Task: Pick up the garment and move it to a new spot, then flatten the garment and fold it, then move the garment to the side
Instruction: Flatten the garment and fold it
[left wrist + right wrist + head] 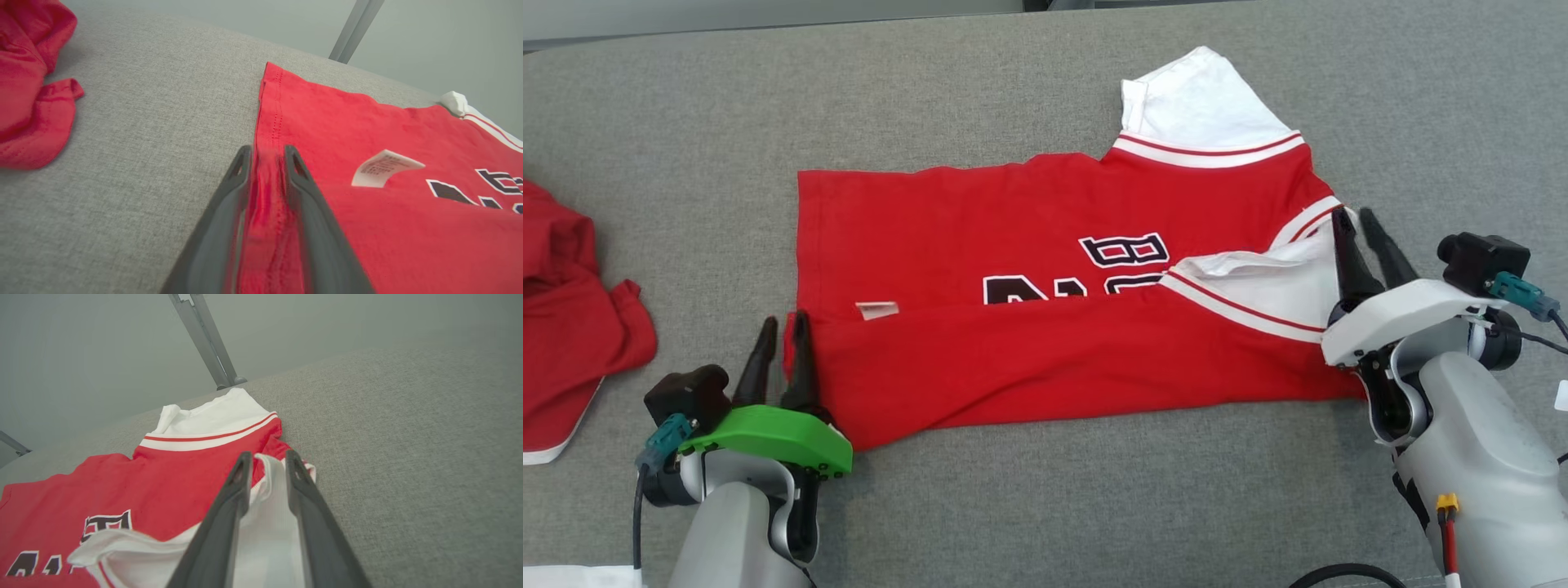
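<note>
Jersey: red, white-sleeved, near half folded over, mid-table before you, sleeves toward the right edge.
Your left gripper: fingers slightly parted, straddling the red hem at the jersey's left end.
Your right gripper: fingers slightly parted, straddling the folded-in white sleeve.

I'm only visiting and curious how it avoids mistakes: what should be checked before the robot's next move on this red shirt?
1. Near edge of the jersey folded over: ok.
2. Left hand at the hem end, open: ok.
3. Right hand at the collar end, open: ok.
4. Cloth free of both hands: cannot tell; it lies between their fingers.
5. Far white sleeve tucked in: not ok, it sticks out.
6. Other red garment apart from the jersey: ok.
</note>
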You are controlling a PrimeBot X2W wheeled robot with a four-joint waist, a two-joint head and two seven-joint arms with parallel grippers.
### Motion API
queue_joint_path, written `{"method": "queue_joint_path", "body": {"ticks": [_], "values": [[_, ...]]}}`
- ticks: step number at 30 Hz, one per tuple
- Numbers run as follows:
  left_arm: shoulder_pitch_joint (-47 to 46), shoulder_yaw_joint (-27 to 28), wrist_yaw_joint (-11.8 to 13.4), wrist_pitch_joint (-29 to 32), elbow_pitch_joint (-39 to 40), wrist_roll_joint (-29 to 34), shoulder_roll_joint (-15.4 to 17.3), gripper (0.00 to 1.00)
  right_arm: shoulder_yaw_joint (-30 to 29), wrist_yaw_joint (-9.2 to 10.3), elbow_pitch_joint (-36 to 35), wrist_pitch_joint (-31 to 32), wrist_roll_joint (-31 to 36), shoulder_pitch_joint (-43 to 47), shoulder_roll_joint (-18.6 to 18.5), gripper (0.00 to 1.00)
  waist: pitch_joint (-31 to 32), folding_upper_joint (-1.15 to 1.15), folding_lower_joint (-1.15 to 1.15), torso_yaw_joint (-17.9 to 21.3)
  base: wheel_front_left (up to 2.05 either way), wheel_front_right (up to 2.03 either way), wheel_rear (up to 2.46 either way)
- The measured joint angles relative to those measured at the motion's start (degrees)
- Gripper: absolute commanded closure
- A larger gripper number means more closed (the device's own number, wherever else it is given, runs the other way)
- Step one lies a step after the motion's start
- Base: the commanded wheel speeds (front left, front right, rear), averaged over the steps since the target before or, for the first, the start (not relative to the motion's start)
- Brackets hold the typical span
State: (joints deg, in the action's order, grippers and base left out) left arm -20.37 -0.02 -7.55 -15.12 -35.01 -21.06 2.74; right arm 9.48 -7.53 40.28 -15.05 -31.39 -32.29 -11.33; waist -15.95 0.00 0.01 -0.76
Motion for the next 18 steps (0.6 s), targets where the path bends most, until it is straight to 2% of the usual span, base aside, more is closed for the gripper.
{"method": "queue_joint_path", "body": {"ticks": [4, 10, 18], "values": [[0.64, 0.4, 0.26, 0.0, 1.79, 0.13, 0.02, 0.0, -2.34, 0.0, -3.41, 0.0, 0.78, 1.23, 0.36, 0.0, 0.23, 0.0, 0.0, 0.09, 0.0, 0.0, 0.0], [6.35, 0.71, 1.44, 0.0, 5.95, 0.71, 0.02, 0.0, -5.16, 0.01, -8.29, 0.0, 2.53, 8.84, 0.37, 0.0, 2.41, 0.0, 0.0, 0.31, 0.0, 0.0, 0.0], [13.51, -0.37, 2.34, 0.0, 8.61, 0.71, 0.02, 0.0, -4.12, 0.01, -9.22, 0.0, 2.59, 18.85, 1.43, 0.0, 6.26, 0.0, 0.0, 0.82, 0.0, 0.0, 0.0]]}}
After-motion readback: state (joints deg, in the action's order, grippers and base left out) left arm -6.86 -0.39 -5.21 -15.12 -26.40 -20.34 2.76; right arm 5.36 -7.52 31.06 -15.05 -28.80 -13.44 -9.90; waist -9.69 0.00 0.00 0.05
